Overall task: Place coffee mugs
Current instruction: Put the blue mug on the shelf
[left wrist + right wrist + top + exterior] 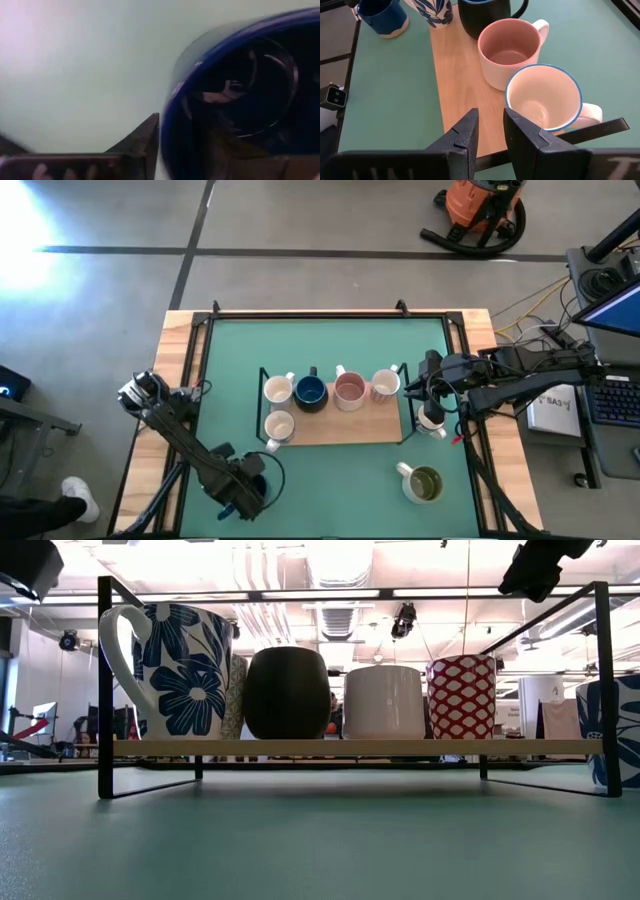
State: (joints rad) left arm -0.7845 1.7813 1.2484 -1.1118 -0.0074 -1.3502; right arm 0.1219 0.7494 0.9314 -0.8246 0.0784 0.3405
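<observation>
Your left pincer (243, 492) hangs over a dark blue mug (240, 100) near the table's (330, 480) front, maybe to grab it, grip unclear, while your right pincer (489, 131), holding nothing, sits by the mugs (325, 390) lined up on the wooden shelf (340, 428).

Left gripper (243, 492) low at the near left — jaw state unclear; right gripper (487, 131) far right, fingers slightly parted.

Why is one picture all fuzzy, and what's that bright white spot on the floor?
Left wrist view: the camera is pressed close to a blue mug, so it blurs. High view: strong glare whitens the floor at the top left corner. Right wrist view: mugs look sharp.
</observation>
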